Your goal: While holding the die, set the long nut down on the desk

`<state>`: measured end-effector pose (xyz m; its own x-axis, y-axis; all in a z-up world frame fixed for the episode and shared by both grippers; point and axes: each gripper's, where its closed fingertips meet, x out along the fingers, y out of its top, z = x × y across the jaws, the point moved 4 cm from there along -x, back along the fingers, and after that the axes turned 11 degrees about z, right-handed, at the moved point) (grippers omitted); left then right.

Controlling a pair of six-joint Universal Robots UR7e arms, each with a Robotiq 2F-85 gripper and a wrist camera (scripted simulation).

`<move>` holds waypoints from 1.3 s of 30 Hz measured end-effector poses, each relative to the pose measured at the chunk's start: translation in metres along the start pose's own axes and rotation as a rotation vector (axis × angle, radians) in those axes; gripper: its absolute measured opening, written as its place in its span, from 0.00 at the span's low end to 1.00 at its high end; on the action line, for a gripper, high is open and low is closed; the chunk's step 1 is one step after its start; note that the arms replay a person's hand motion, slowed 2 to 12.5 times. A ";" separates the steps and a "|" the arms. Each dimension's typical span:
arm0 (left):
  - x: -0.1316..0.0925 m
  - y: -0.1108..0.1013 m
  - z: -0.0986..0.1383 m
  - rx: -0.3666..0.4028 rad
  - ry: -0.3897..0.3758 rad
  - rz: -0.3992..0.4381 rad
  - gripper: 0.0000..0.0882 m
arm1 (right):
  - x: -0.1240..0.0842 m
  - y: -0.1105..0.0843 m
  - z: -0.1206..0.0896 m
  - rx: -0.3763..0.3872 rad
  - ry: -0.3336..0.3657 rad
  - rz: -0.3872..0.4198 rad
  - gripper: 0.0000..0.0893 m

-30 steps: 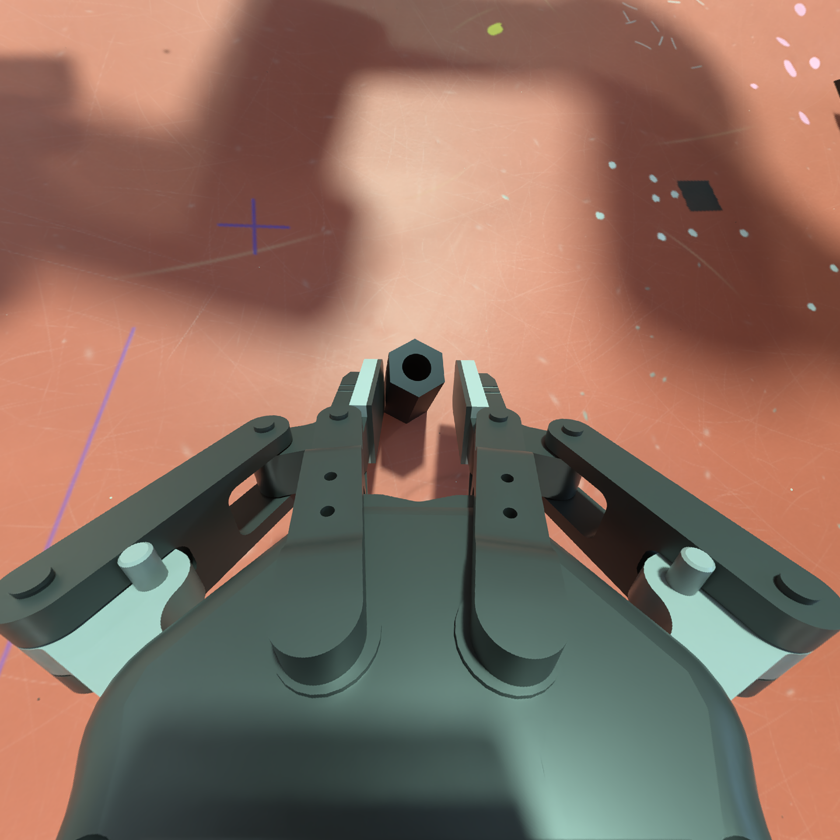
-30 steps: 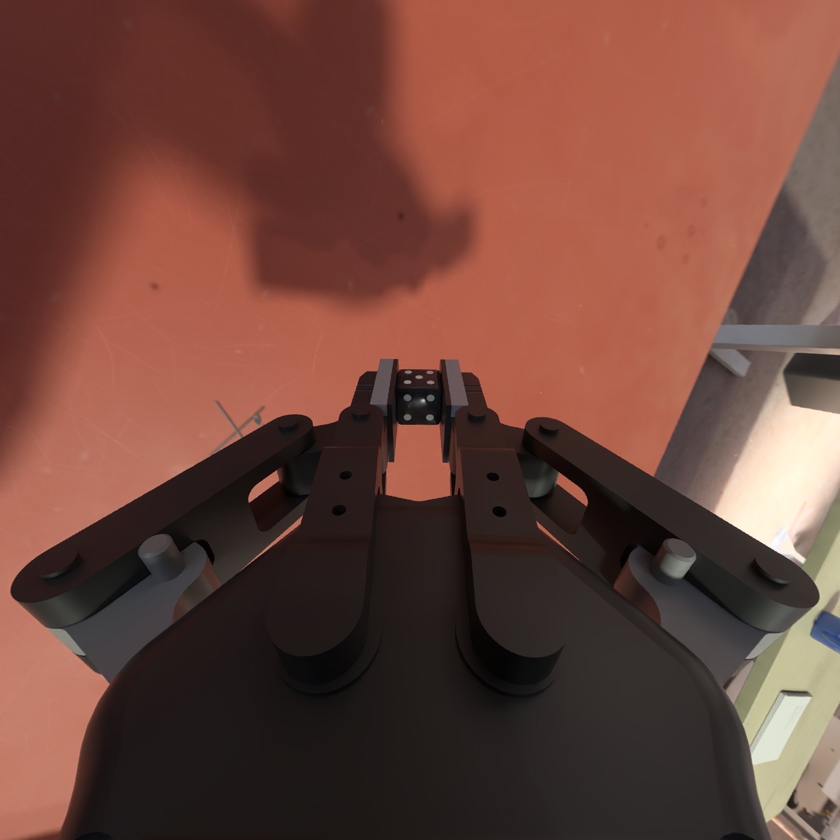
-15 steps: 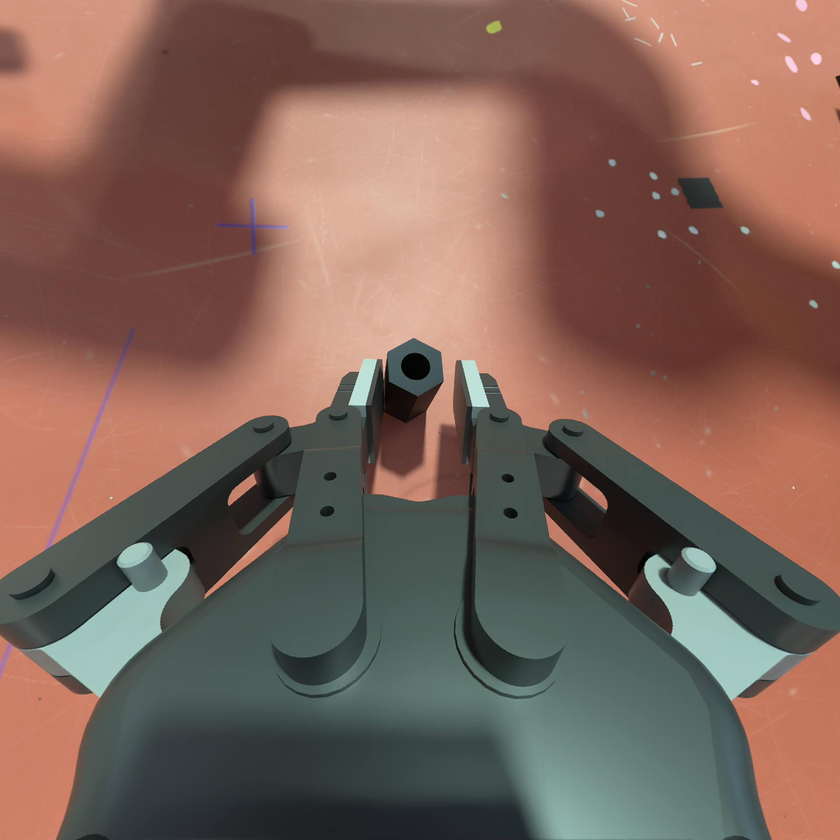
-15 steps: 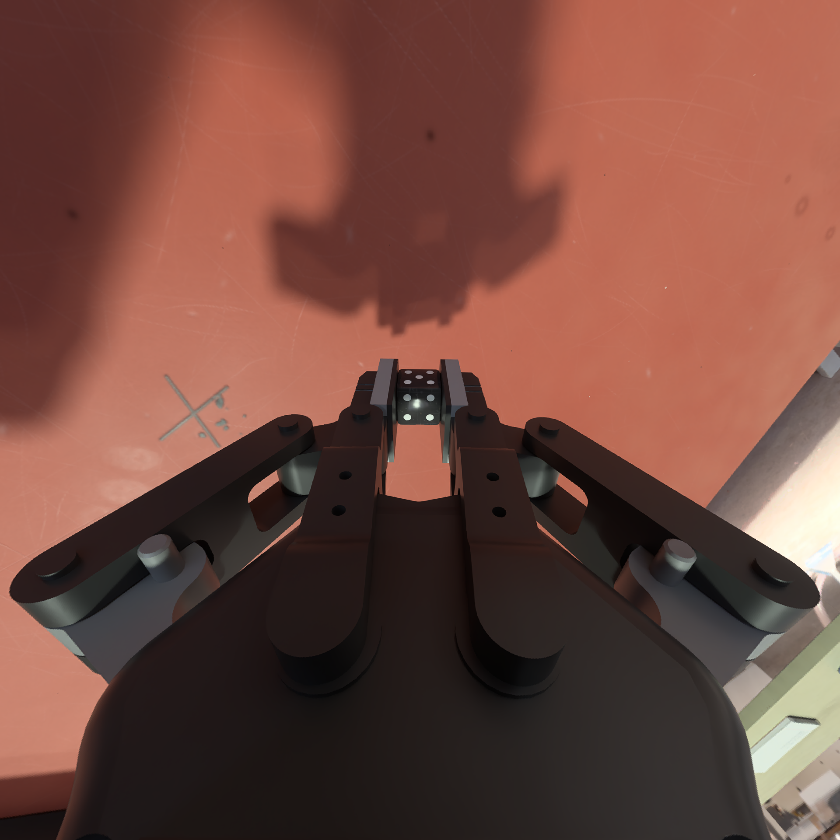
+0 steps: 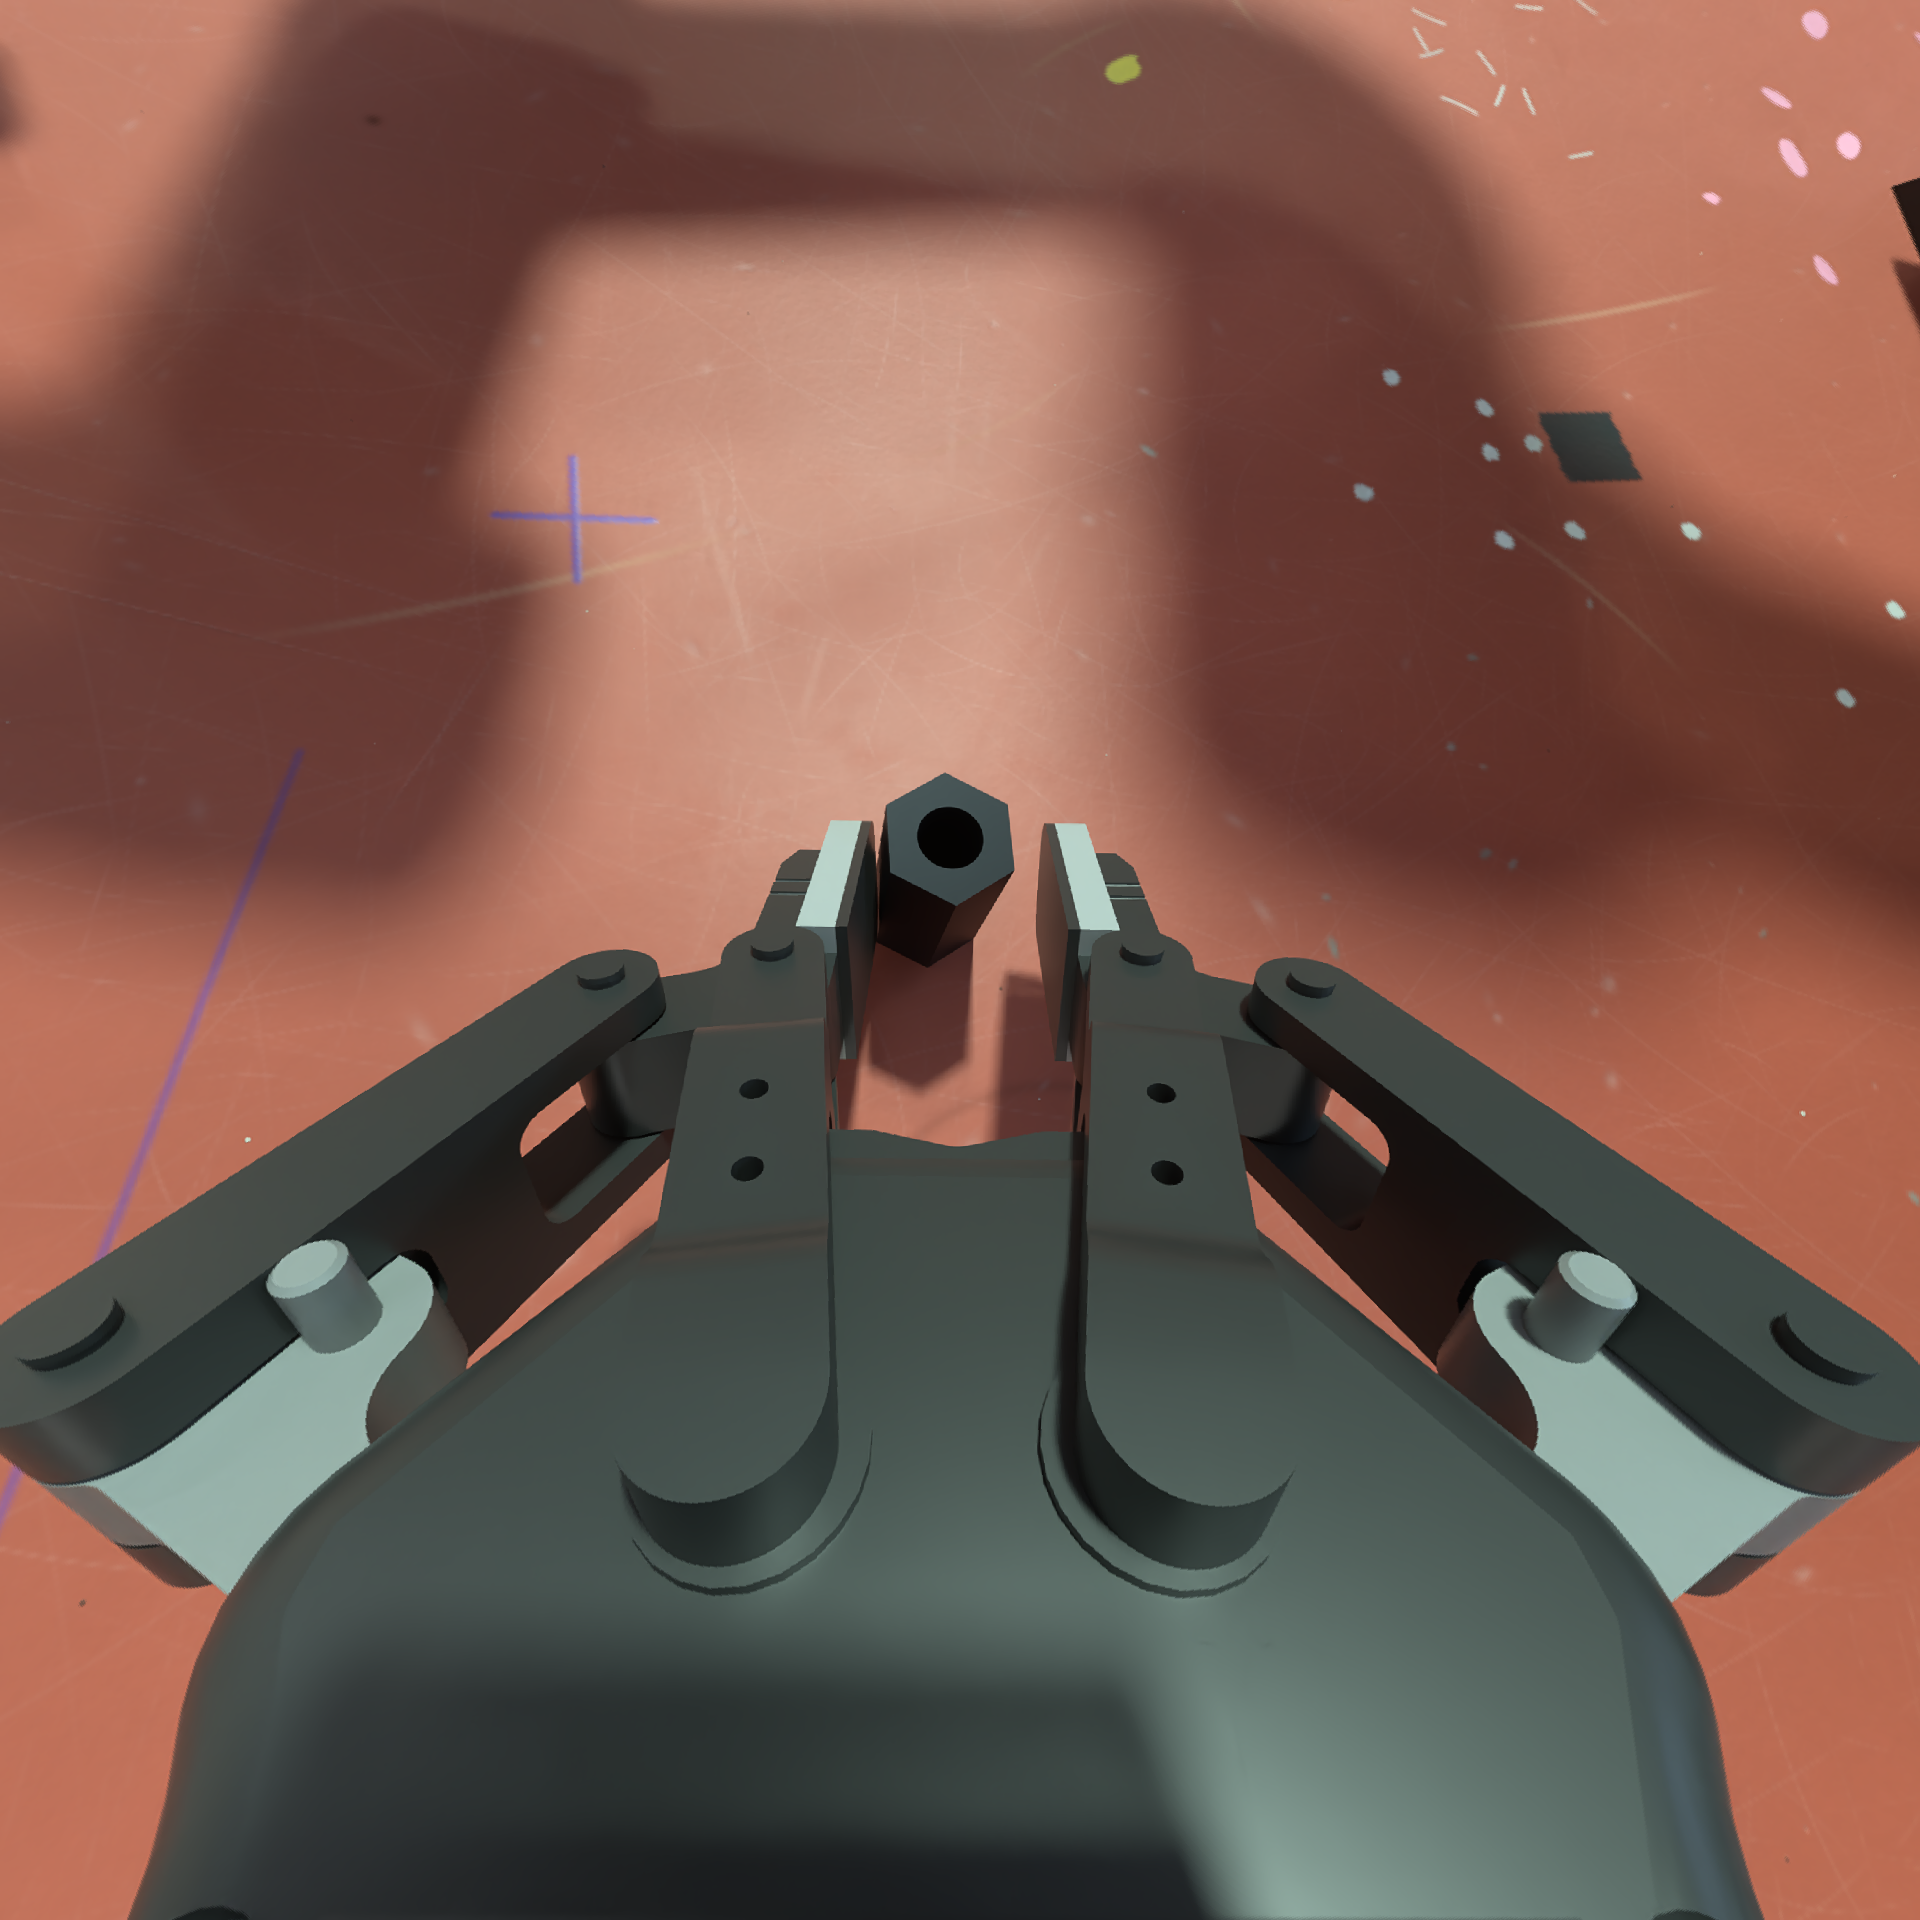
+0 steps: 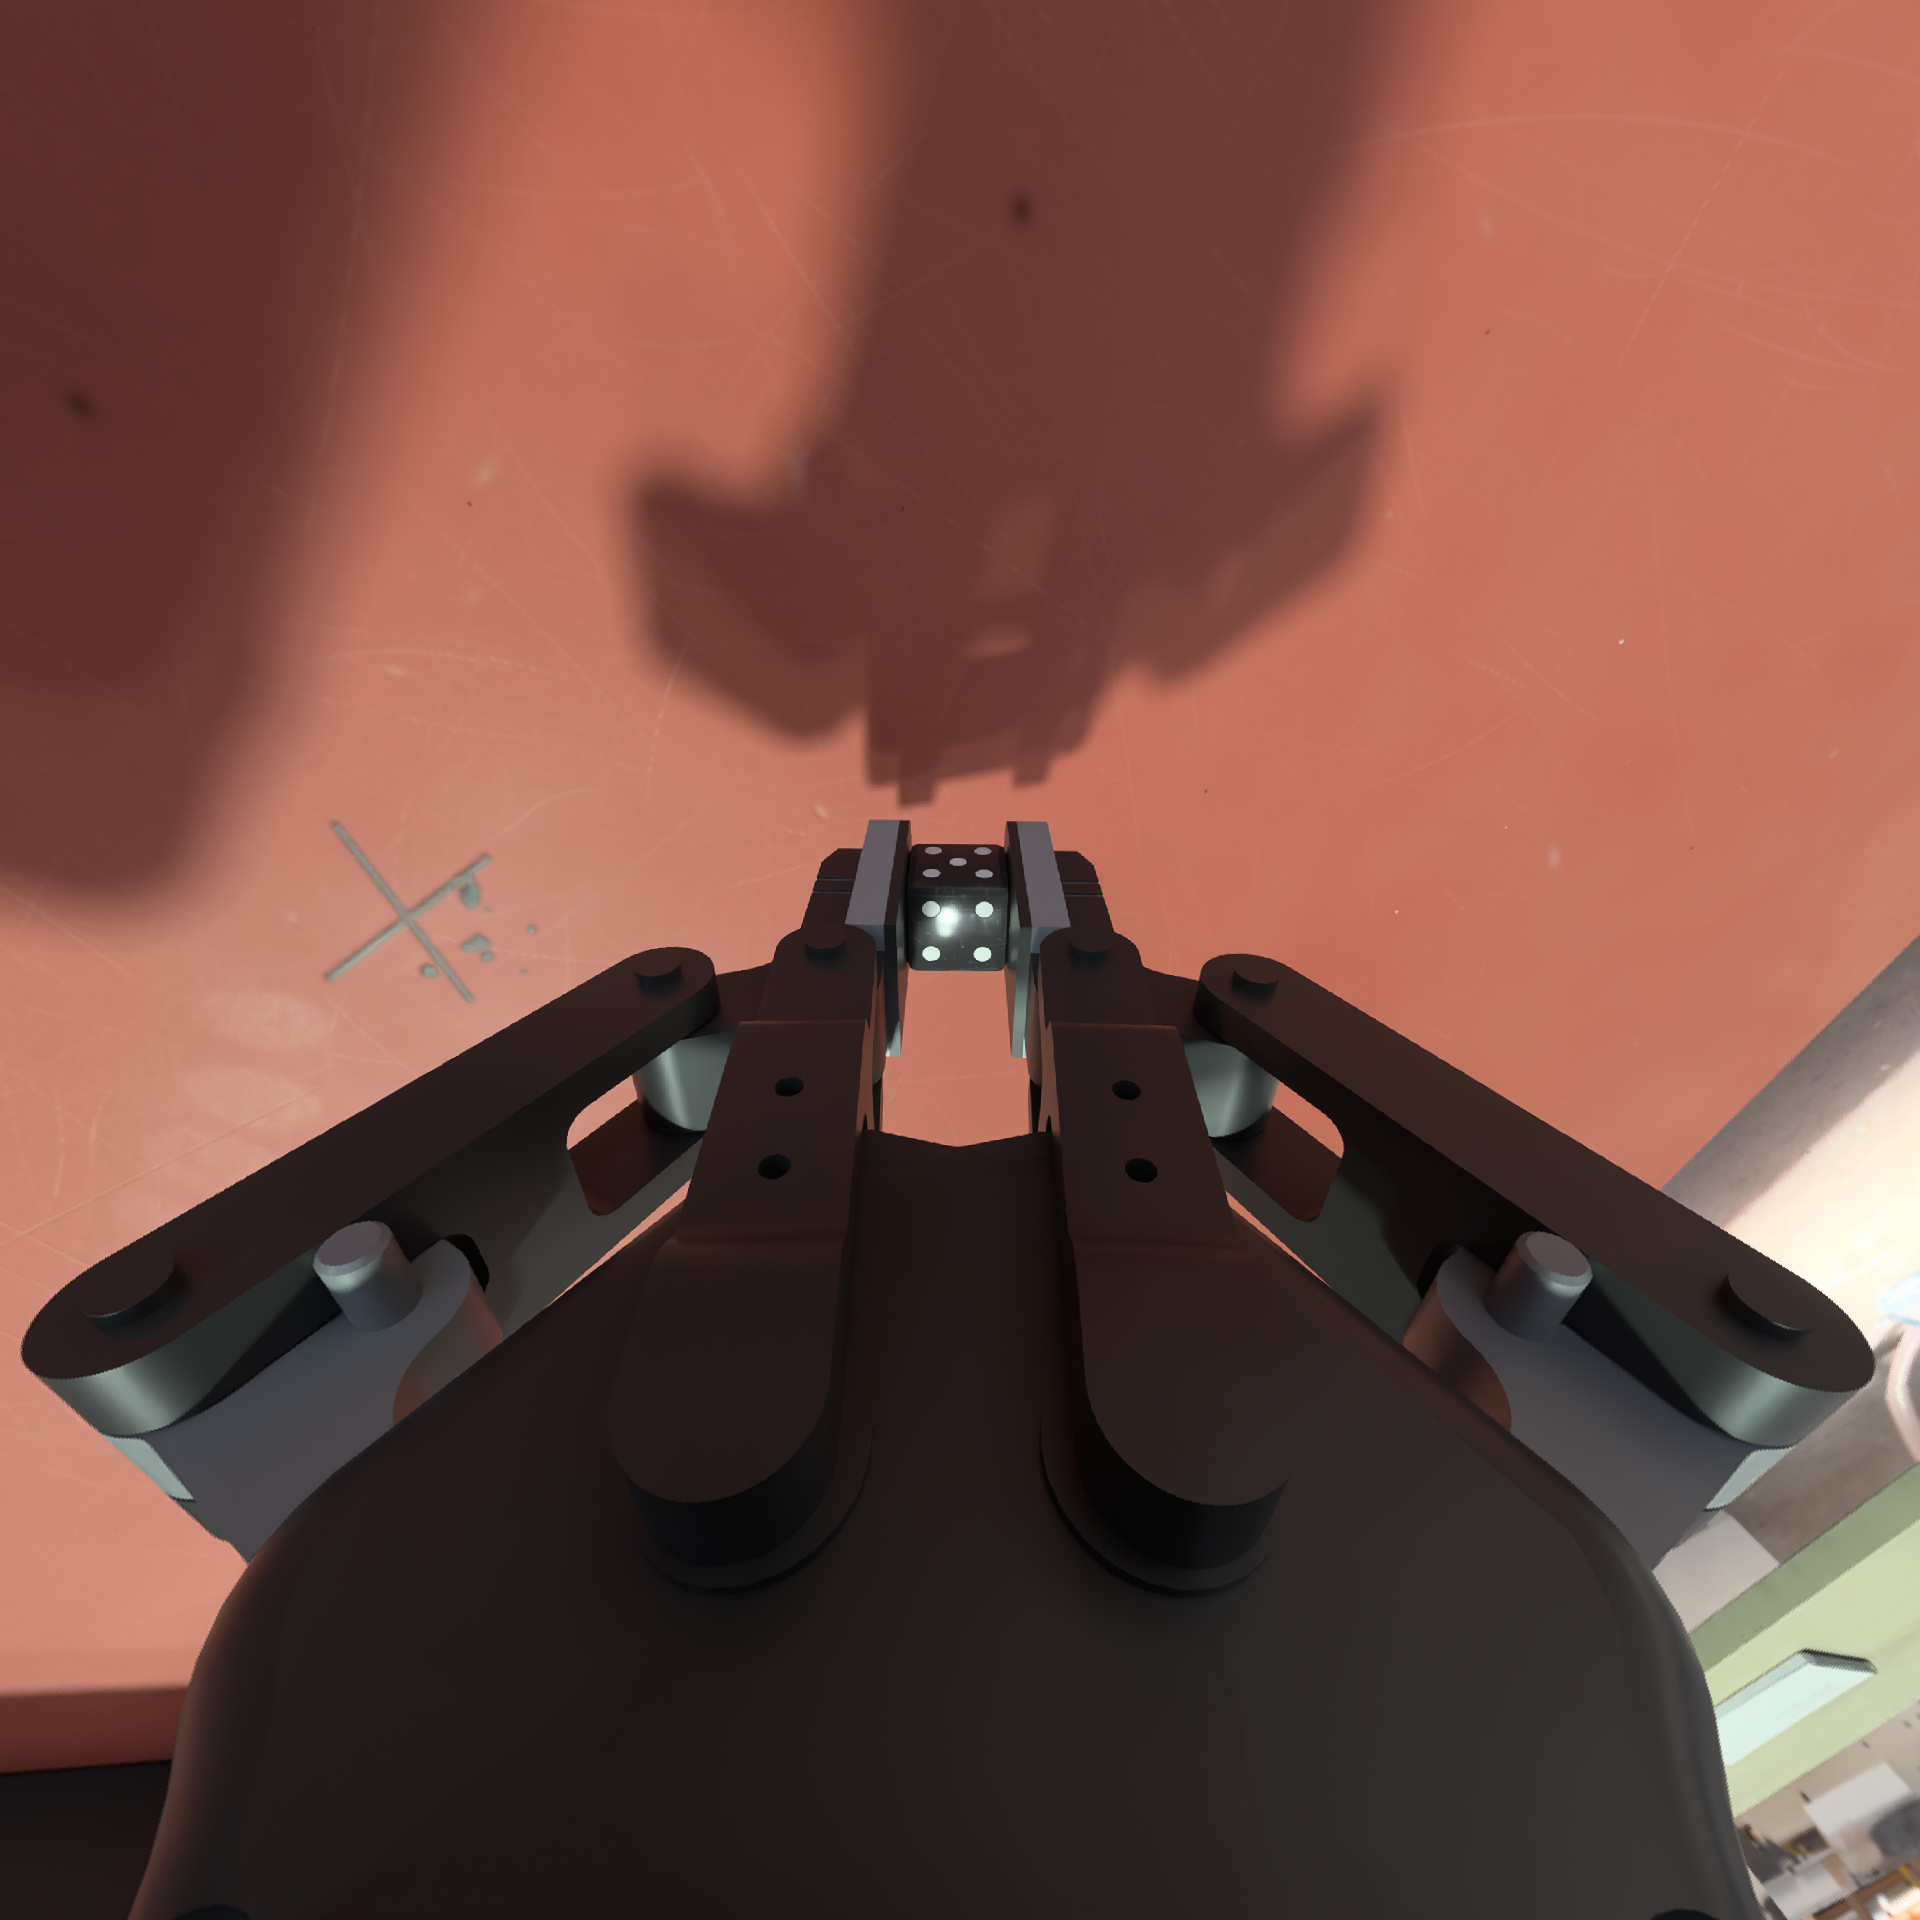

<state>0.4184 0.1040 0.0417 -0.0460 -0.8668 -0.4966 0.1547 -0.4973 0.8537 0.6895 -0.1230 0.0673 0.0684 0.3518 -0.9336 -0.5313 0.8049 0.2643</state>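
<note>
The long nut (image 5: 945, 868) is a dark hexagonal sleeve with a round bore. It stands upright on the reddish desk (image 5: 831, 468), casting a shadow toward me. My left gripper (image 5: 958, 875) straddles it with the jaws slightly apart. There is a clear gap between the nut and the right pad (image 5: 1075, 883), while the left pad (image 5: 836, 878) is right beside it. In the right wrist view, my right gripper (image 6: 956, 883) is shut on a black die with white dots (image 6: 956, 909), held above the desk (image 6: 1455, 623).
A purple cross (image 5: 575, 516) and a purple line (image 5: 208, 997) mark the desk to the left. A small dark square (image 5: 1588, 447) and pale specks lie at the right. A grey X mark (image 6: 410, 914) sits left of the die. The desk edge (image 6: 1787, 1049) runs at the right.
The left gripper and nut have stayed put; only shadows shifted. The right gripper carried the die inward over the desk, so the desk edge slid right and the grey X slid left, farther from the die.
</note>
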 end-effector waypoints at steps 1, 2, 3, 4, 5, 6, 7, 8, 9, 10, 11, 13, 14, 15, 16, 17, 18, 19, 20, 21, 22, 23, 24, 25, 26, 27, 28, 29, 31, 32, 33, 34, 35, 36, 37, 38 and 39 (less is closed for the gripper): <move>0.000 0.000 0.000 0.000 0.000 0.000 0.32 | 0.001 -0.001 0.000 -0.001 0.004 -0.005 0.18; 0.000 0.000 0.000 0.000 0.000 0.000 0.32 | 0.002 -0.001 0.000 -0.002 0.009 -0.011 0.18; 0.000 0.000 0.000 0.000 0.000 0.000 0.32 | 0.002 -0.002 0.001 -0.003 0.012 -0.017 0.18; 0.000 0.000 0.000 0.000 0.000 0.000 0.32 | 0.003 -0.003 0.001 -0.004 0.016 -0.025 0.18; 0.000 0.000 0.000 0.000 0.000 0.000 0.32 | 0.004 -0.004 0.001 -0.006 0.020 -0.032 0.18; 0.000 0.000 0.000 -0.001 0.000 0.000 0.32 | 0.004 -0.005 0.001 -0.006 0.024 -0.040 0.18; 0.000 0.000 0.000 -0.001 -0.001 0.000 0.32 | 0.005 -0.006 0.001 -0.007 0.029 -0.046 0.18; 0.000 0.000 0.000 -0.002 -0.001 0.001 0.32 | 0.005 -0.008 0.001 -0.006 0.033 -0.052 0.18; 0.000 0.000 0.000 -0.003 -0.001 0.001 0.32 | 0.005 -0.008 0.001 -0.004 0.036 -0.055 0.18; 0.000 0.000 0.000 -0.004 -0.001 0.001 0.32 | 0.006 -0.008 0.001 -0.002 0.038 -0.053 0.18; 0.000 0.000 0.000 -0.005 -0.001 0.002 0.32 | 0.007 -0.008 0.001 0.000 0.039 -0.050 0.18; 0.000 0.000 0.000 -0.007 -0.002 0.002 0.32 | 0.008 -0.007 0.002 0.004 0.039 -0.046 0.18; 0.000 0.000 0.000 -0.007 -0.002 0.003 0.32 | 0.008 -0.007 0.002 0.006 0.039 -0.046 0.18; 0.000 0.000 0.000 -0.008 -0.002 0.003 0.31 | 0.008 -0.007 0.002 0.008 0.039 -0.047 0.18; 0.000 0.000 0.000 -0.009 -0.002 0.003 0.31 | 0.008 -0.007 0.002 0.011 0.038 -0.049 0.18; 0.000 0.000 0.000 -0.009 -0.002 0.003 0.31 | 0.008 -0.007 0.002 0.013 0.038 -0.051 0.18; 0.000 0.000 0.000 -0.009 -0.002 0.003 0.31 | 0.008 -0.007 0.002 0.017 0.038 -0.053 0.18; 0.000 0.000 0.000 -0.009 -0.002 0.003 0.31 | 0.008 -0.007 0.001 0.020 0.038 -0.055 0.18; 0.000 0.000 0.000 -0.009 -0.002 0.003 0.31 | 0.008 -0.007 0.001 0.023 0.038 -0.057 0.18; 0.000 0.000 0.000 -0.009 -0.002 0.003 0.31 | 0.007 -0.007 0.001 0.026 0.037 -0.059 0.18; 0.000 0.000 0.000 -0.008 -0.001 0.003 0.31 | 0.007 -0.008 0.000 0.027 0.036 -0.061 0.18; 0.000 0.000 0.000 -0.008 -0.001 0.003 0.31 | 0.007 -0.008 -0.001 0.028 0.035 -0.064 0.18; 0.000 0.000 0.000 -0.007 0.000 0.003 0.31 | 0.007 -0.008 -0.001 0.029 0.033 -0.066 0.18; 0.000 0.000 0.000 -0.007 0.001 0.003 0.31 | 0.006 -0.008 -0.002 0.029 0.030 -0.068 0.18; 0.000 0.000 0.000 -0.006 0.001 0.002 0.31 | 0.005 -0.008 -0.003 0.030 0.026 -0.070 0.18; 0.000 0.000 0.000 -0.005 0.002 0.002 0.31 | 0.005 -0.008 -0.004 0.030 0.021 -0.072 0.18; 0.000 0.000 0.000 -0.003 0.003 0.001 0.31 | 0.003 -0.008 -0.005 0.032 0.014 -0.074 0.18; 0.000 0.000 0.000 -0.002 0.004 0.001 0.31 | 0.002 -0.007 -0.006 0.033 0.007 -0.076 0.18; 0.000 0.000 0.000 0.001 0.006 -0.001 0.31 | -0.003 -0.007 -0.008 0.039 -0.009 -0.077 0.18; 0.000 0.000 0.000 0.002 0.007 -0.001 0.31 | -0.006 -0.006 -0.009 0.042 -0.018 -0.074 0.18; 0.000 0.000 0.000 0.003 0.008 -0.002 0.31 | -0.009 -0.005 -0.011 0.047 -0.028 -0.070 0.18; 0.000 0.000 0.000 0.004 0.009 -0.002 0.31 | -0.013 -0.003 -0.013 0.053 -0.040 -0.063 0.18; 0.000 0.000 0.000 0.005 0.010 -0.003 0.31 | -0.017 -0.001 -0.015 0.060 -0.052 -0.053 0.18; 0.000 0.000 0.000 0.005 0.011 -0.003 0.31 | -0.021 0.001 -0.017 0.067 -0.064 -0.041 0.18; 0.000 0.000 0.000 0.006 0.012 -0.004 0.31 | -0.026 0.005 -0.020 0.074 -0.079 -0.027 0.18; 0.000 0.000 0.000 0.007 0.013 -0.004 0.31 | -0.031 0.008 -0.023 0.082 -0.093 -0.011 0.18; 0.000 0.000 0.000 0.007 0.015 -0.005 0.31 | -0.036 0.012 -0.026 0.090 -0.108 0.005 0.18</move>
<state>0.4182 0.1038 0.0412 -0.0323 -0.8638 -0.5028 0.1473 -0.5017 0.8524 0.6588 -0.1386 0.0983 0.1593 0.4018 -0.9018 -0.4546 0.8407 0.2943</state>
